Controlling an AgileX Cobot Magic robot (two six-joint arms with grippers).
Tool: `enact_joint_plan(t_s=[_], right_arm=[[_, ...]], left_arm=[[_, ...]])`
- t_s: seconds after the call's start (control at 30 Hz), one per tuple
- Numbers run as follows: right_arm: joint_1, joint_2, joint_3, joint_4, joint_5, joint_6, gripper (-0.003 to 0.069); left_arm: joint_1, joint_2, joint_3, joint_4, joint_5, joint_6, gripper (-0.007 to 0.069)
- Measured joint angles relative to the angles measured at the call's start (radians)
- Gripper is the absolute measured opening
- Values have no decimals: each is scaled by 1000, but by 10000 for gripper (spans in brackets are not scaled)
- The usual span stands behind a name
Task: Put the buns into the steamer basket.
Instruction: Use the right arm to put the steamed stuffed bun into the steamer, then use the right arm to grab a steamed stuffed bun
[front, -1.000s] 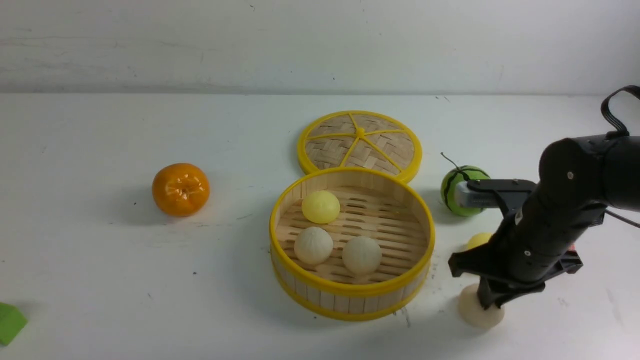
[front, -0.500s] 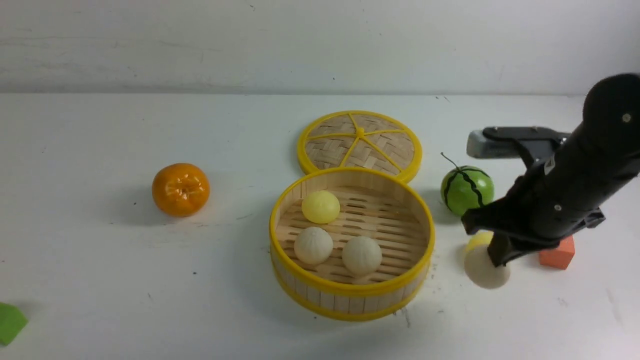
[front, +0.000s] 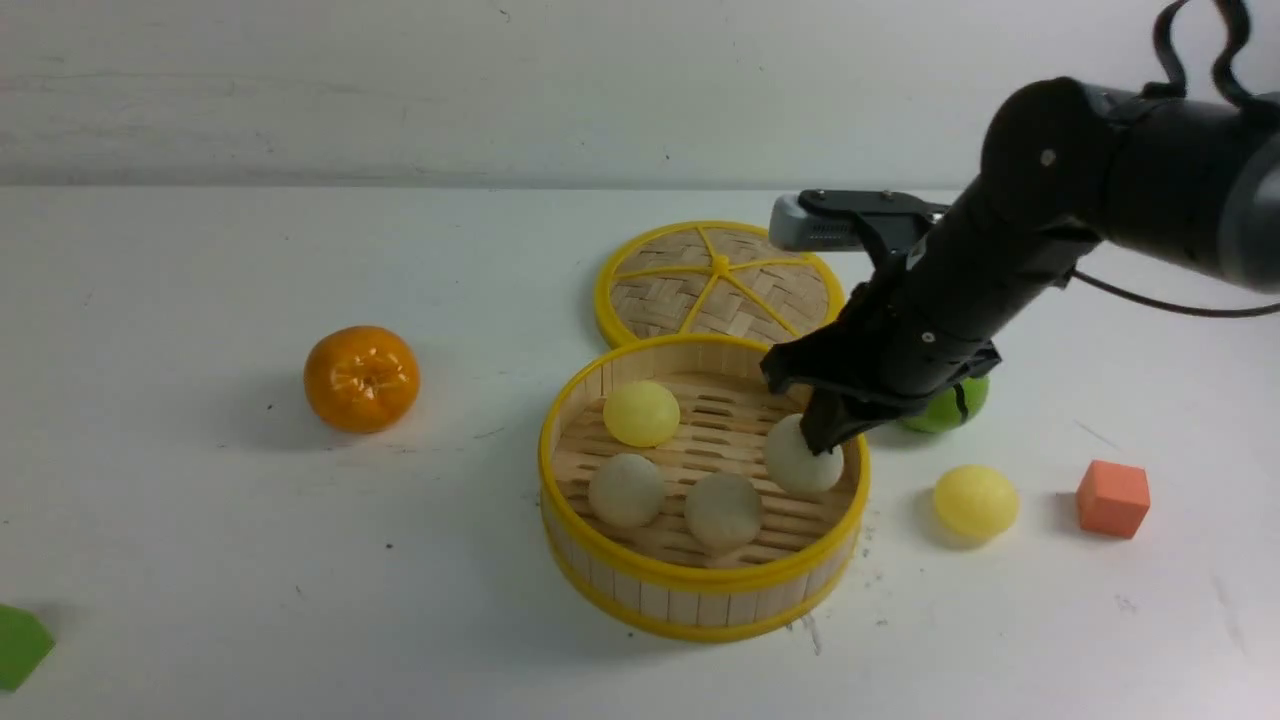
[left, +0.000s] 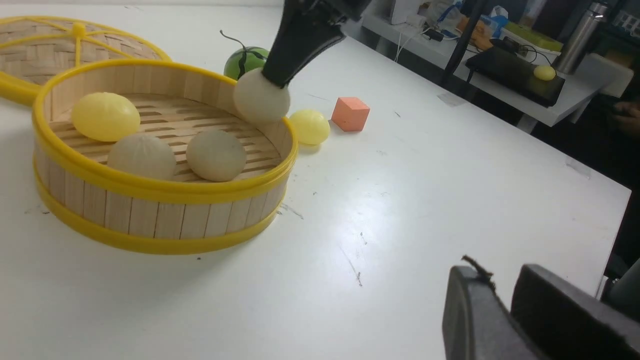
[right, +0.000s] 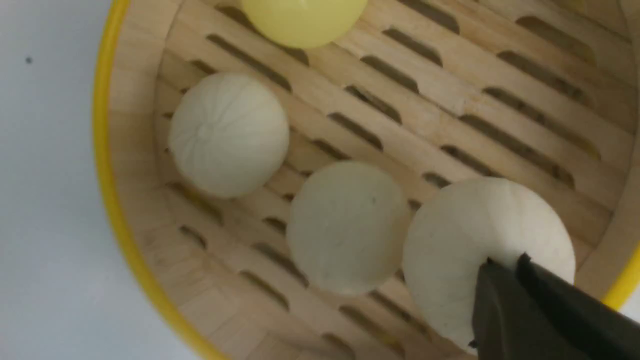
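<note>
The steamer basket (front: 700, 577) stands mid-table and holds a pale yellow bun (front: 641, 413) and two beige buns (front: 626, 490) (front: 723, 510). My right gripper (front: 820, 435) is shut on a third beige bun (front: 800, 458) and holds it over the basket's right inner side, close to the wall. The right wrist view shows this bun (right: 475, 240) in the fingertips (right: 530, 272) above the slatted floor. A second yellow bun (front: 975, 502) lies on the table right of the basket. My left gripper (left: 497, 272) hangs empty, jaws partly open, above bare table.
The woven lid (front: 718, 285) lies behind the basket. A watermelon ball (front: 945, 410) sits behind my right arm, partly hidden. An orange cube (front: 1112, 498) is at the right, a tangerine (front: 361, 378) at the left, and a green block (front: 18, 645) at the front left edge.
My right gripper has lifted the beige bun from the table right of the basket and carried it left, over the rim, to above the basket's right side. The yellow bun behind it is now uncovered.
</note>
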Motion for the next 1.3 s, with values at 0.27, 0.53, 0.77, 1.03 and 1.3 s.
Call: enact_joint_plan(t_s=[0.27,0.53,0.77,1.03,1.3], right_arm=[[0,99,-34,-31,-90,0,37],[0,80,-47,-43,-38,1,337],[-6,-80,-34,-259,138,110,447],[-126,-23,76,-342,113,256,317],[-200,43,77,-217,0,195,268]], left_arm=[[0,0,0,0,0,0,127],[0,0,0,0,0,-1,128],[0,0,0,0,0,-1,134],[0,0,0,0,0,-1,139],[0,0,0,0,0,-1,143]])
